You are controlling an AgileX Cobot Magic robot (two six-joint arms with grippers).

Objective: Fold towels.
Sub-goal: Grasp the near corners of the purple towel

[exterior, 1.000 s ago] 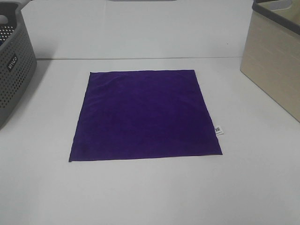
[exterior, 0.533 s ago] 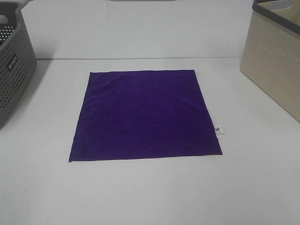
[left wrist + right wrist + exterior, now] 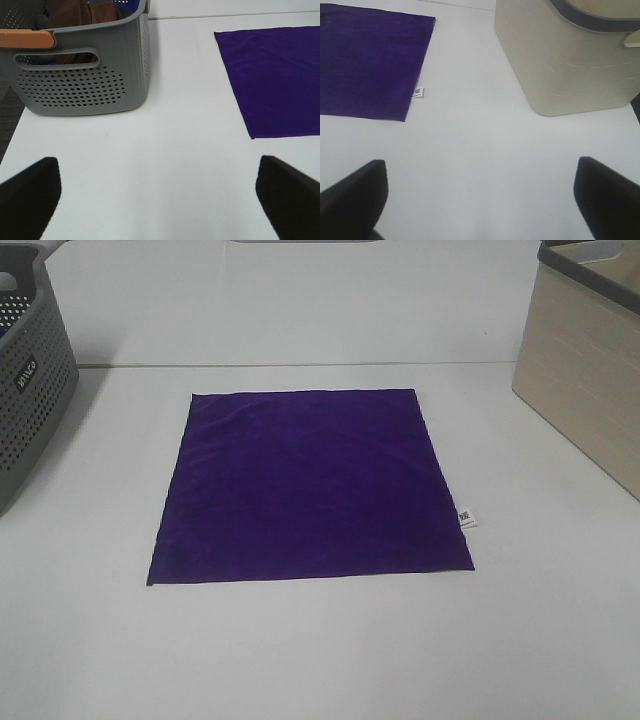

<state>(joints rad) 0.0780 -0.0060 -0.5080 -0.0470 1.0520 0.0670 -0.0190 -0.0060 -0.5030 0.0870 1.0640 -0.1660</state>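
A deep purple square towel (image 3: 308, 485) lies flat and unfolded in the middle of the white table, its small white tag (image 3: 466, 518) sticking out of the right edge. The left wrist view catches its near left corner (image 3: 277, 80); the right wrist view shows its near right corner (image 3: 367, 60) and the tag (image 3: 418, 92). My left gripper (image 3: 159, 200) hovers open over bare table, well short of the towel. My right gripper (image 3: 479, 200) is open too, over bare table beside the towel. Neither arm appears in the high view.
A grey perforated basket (image 3: 30, 380) stands at the left edge; the left wrist view shows its wall (image 3: 80, 80) and brown cloth (image 3: 82, 12) inside. A beige bin (image 3: 585, 360) with a dark rim stands at the right, close ahead of my right gripper (image 3: 570, 60).
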